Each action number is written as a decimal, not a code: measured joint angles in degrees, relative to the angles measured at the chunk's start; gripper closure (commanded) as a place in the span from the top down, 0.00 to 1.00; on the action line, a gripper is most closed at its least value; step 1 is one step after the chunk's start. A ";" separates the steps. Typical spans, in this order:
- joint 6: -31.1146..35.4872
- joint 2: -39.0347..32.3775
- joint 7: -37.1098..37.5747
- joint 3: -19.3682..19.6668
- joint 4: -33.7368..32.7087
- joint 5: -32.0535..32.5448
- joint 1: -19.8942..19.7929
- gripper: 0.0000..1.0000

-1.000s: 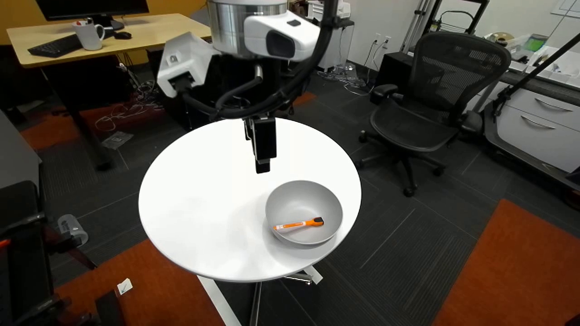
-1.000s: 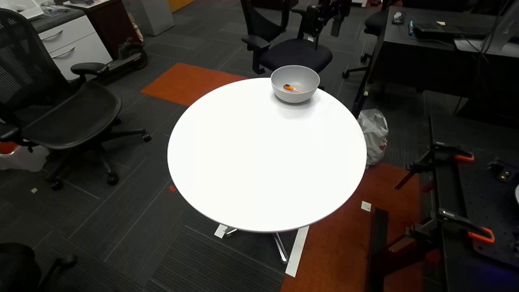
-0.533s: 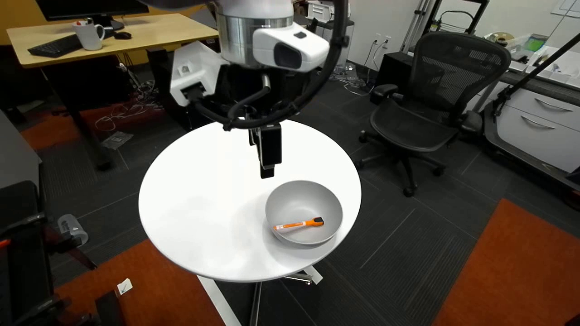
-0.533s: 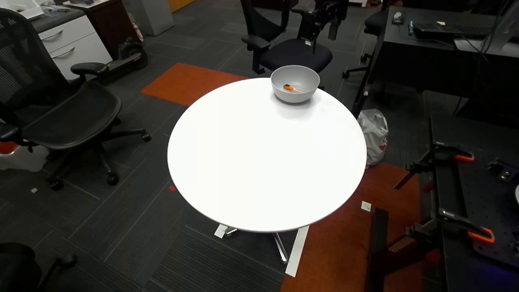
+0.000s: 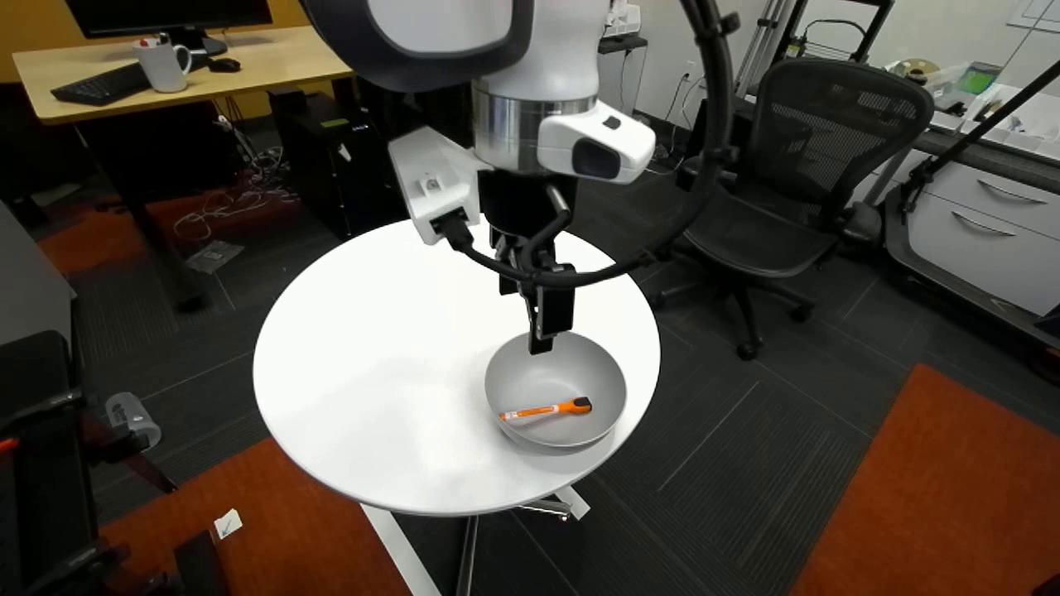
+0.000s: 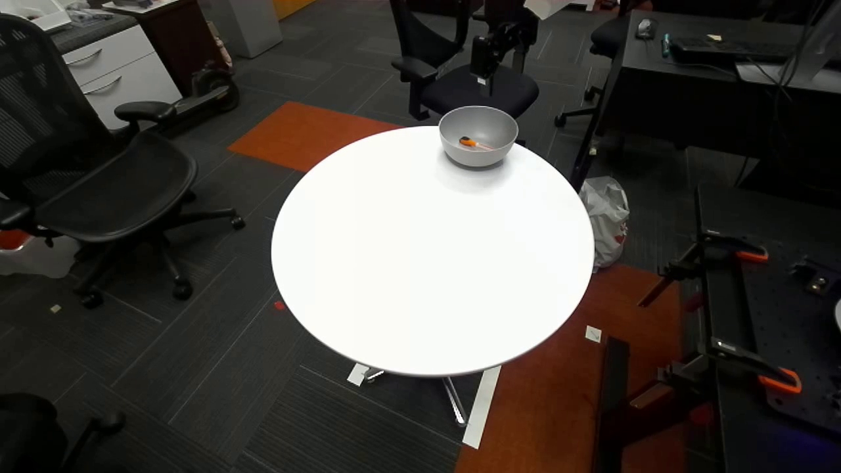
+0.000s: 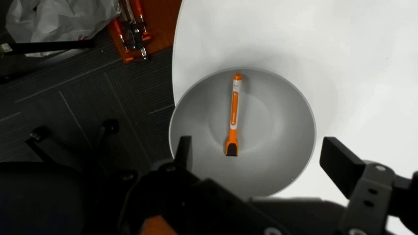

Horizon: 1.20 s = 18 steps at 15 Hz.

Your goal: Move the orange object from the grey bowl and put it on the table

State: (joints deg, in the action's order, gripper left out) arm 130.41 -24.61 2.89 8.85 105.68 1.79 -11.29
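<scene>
The orange object, a thin orange and white marker with a dark end, lies inside the grey bowl; it shows in both exterior views point(image 5: 546, 410) point(image 6: 474, 142) and in the wrist view point(image 7: 234, 111). The grey bowl point(image 5: 600, 377) point(image 6: 478, 158) point(image 7: 277, 124) stands upright near the edge of the round white table point(image 5: 373, 372) point(image 6: 427, 263) point(image 7: 346, 65). My gripper point(image 5: 542, 331) point(image 6: 485, 72) point(image 7: 258, 150) is open and empty, pointing down above the bowl's side nearer the arm. In the wrist view its fingers stand wide apart, with the marker's dark end between and ahead of them.
A black mesh chair point(image 5: 836, 141) stands beside the table. A dark chair point(image 6: 479, 92) is behind the bowl. A white plastic bag point(image 6: 604, 217) lies by the table's edge. A black bench with orange-tipped clamps point(image 6: 755, 315) stands near. A wooden desk point(image 5: 281, 54) is at the back.
My gripper has moved toward the bowl and lower, to the right in an exterior view. The bowl and the orange object have not moved.
</scene>
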 measured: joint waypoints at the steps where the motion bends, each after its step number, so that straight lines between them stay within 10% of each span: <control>1: 0.04 -1.26 -0.70 -0.01 -1.31 -0.38 -0.24 1.00; 18: 0.14 -17.93 -3.78 -1.43 -14.55 -6.30 -2.22 1.00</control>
State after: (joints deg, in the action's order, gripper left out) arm 130.55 -42.55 -0.89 7.41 91.13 -4.51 -13.51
